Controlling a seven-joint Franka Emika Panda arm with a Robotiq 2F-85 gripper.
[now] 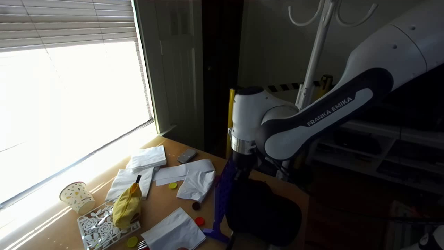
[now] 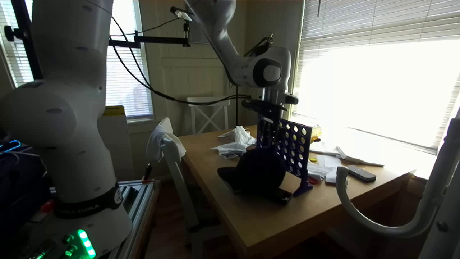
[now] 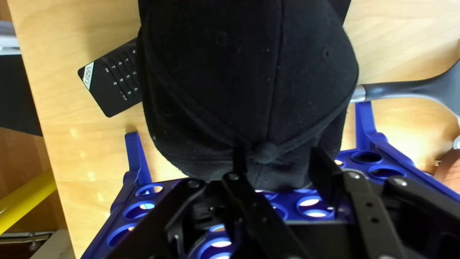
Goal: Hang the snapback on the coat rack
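Snapback (image 3: 248,82) rests on the bench (image 2: 251,223), just beside the blue perforated frame (image 2: 297,151). In the wrist view the end effector (image 3: 277,160) has its fingers parted over the crown. The coat rack (image 1: 317,50) stands off the bench.

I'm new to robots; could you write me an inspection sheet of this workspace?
Surface: wooden table, cluttered.
Job's things: black cap on the table; coat rack past the table's edge, visible hooks bare.
Clutter: remote partly hidden by the cap, blue grid, white napkins, paper cup, yellow pouch.
Tool: open, jaws apart near the cap's crown; contact unclear.
Cables: black cables loop through the air beside the robot arm.
Surroundings: bright window, white chair beside the table.
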